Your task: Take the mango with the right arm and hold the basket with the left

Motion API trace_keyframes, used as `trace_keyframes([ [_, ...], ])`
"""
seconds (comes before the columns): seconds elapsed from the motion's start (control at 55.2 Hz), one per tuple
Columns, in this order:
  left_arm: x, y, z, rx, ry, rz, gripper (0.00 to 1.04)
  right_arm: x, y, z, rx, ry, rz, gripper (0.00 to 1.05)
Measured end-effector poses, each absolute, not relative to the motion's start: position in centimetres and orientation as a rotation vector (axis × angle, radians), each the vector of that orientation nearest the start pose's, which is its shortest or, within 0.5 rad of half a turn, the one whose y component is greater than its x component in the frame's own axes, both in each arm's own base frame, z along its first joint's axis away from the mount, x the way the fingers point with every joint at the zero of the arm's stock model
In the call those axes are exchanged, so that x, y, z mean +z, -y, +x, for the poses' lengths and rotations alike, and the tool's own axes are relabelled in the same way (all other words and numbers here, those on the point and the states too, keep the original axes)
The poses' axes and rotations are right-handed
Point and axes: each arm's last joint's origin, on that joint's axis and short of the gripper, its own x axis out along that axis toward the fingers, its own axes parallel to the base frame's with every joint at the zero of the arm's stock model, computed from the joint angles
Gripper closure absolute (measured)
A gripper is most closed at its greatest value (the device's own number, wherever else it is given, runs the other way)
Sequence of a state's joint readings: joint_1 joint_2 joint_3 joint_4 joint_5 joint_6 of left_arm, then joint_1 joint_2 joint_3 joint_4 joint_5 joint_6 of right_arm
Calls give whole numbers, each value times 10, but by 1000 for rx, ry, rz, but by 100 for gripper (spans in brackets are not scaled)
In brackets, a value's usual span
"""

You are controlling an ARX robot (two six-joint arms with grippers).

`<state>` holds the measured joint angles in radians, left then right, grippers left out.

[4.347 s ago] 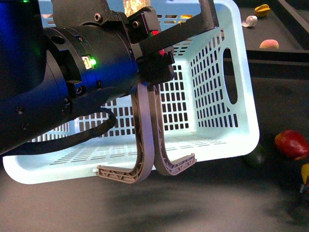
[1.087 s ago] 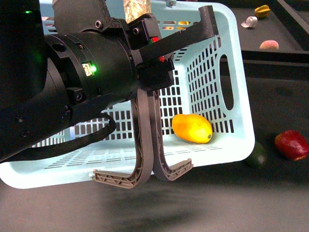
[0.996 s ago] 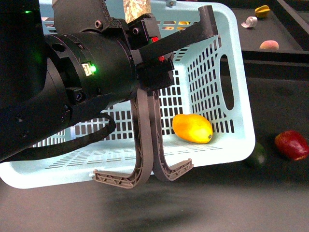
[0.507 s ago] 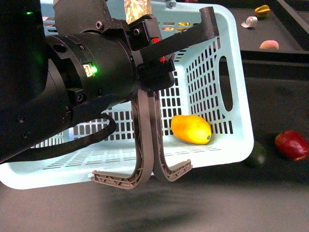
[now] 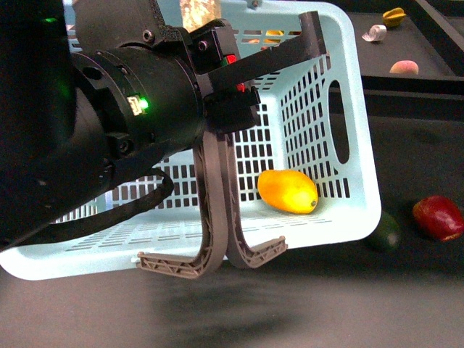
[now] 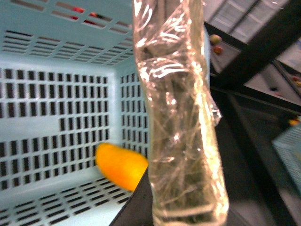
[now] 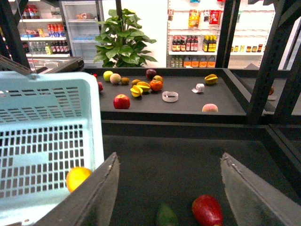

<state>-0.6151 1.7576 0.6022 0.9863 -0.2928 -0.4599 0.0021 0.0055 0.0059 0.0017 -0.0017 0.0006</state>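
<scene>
The turquoise basket point(image 5: 348, 181) is tilted, with its grey-brown handles point(image 5: 217, 217) raised. My left gripper point(image 5: 308, 35) is shut on the basket's handles, and the bulky black left arm point(image 5: 109, 123) hides the basket's left half. The yellow-orange mango point(image 5: 288, 191) lies inside the basket by the right wall. It also shows in the left wrist view point(image 6: 121, 165), beside a plastic-wrapped finger point(image 6: 178, 117). My right gripper point(image 7: 169, 179) is open and empty above the dark table. From there the basket point(image 7: 42, 132) and the mango point(image 7: 77, 178) lie to one side.
A dark green fruit point(image 5: 384, 233) and a red fruit point(image 5: 438, 216) lie on the dark table right of the basket; both show under my right gripper, green point(image 7: 165, 215) and red point(image 7: 207, 210). A back shelf point(image 7: 183, 106) holds several fruits. Black frame posts point(image 7: 261, 61) stand nearby.
The basket was empty 4.3 s ago; the mango has lain in it for the last second, almost still. The basket's near left edge has sunk slightly.
</scene>
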Motion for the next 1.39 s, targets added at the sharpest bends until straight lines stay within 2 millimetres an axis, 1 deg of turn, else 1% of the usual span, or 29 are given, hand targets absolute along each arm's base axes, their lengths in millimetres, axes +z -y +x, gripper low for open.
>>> trace_keyframes([
  [0.054,152,177,273,-191,-191,-397,99,165,0,98,4,2,1,25],
  [0.091,156,177,280,-147,-183,-424,99,165,0,98,3,2,1,18],
  [0.109,157,177,283,-125,-181,-439,99,165,0,98,3,2,1,16],
  [0.145,159,176,287,-93,-180,-470,99,165,0,98,3,2,1,9],
  [0.181,160,175,291,-60,-179,-495,99,165,0,98,3,2,1,6],
  [0.254,158,170,300,17,-190,-592,99,165,0,98,4,2,1,9],
  [0.362,151,163,313,124,-212,-740,99,165,0,98,4,2,1,8],
  [0.398,148,160,318,165,-219,-816,99,165,0,98,4,2,1,8],
  [0.417,147,160,319,174,-221,-822,99,165,0,98,4,2,1,8],
  [0.453,144,157,324,209,-223,-898,99,165,0,98,4,2,1,8],
  [0.471,143,157,325,215,-223,-906,99,165,0,98,4,2,1,8],
  [0.525,139,154,333,261,-198,-1020,99,165,0,98,3,2,1,8],
  [0.616,140,151,341,297,-161,-1108,99,165,0,98,4,2,1,8],
  [0.706,138,145,352,347,-118,-1197,99,165,0,98,4,2,1,8],
  [0.851,127,131,368,441,-80,-1252,99,165,0,98,4,2,1,8],
  [0.96,109,115,382,517,-62,-1268,99,165,0,98,4,2,1,8],
  [1.014,102,111,387,539,-63,-1268,99,165,0,98,4,2,1,8],
  [1.141,89,106,397,588,-91,-1276,99,165,0,98,4,2,1,8],
  [1.232,90,105,402,589,-85,-1298,99,165,0,98,4,2,1,8],
  [1.268,89,105,403,588,-86,-1319,94,165,0,98,4,2,1,8],
  [1.322,89,106,404,594,-82,-1338,82,165,0,98,4,2,1,8],
  [1.358,90,107,404,597,-80,-1347,71,165,0,98,4,2,1,8],
  [1.395,91,106,404,601,-85,-1344,65,165,0,98,3,2,1,8],
])
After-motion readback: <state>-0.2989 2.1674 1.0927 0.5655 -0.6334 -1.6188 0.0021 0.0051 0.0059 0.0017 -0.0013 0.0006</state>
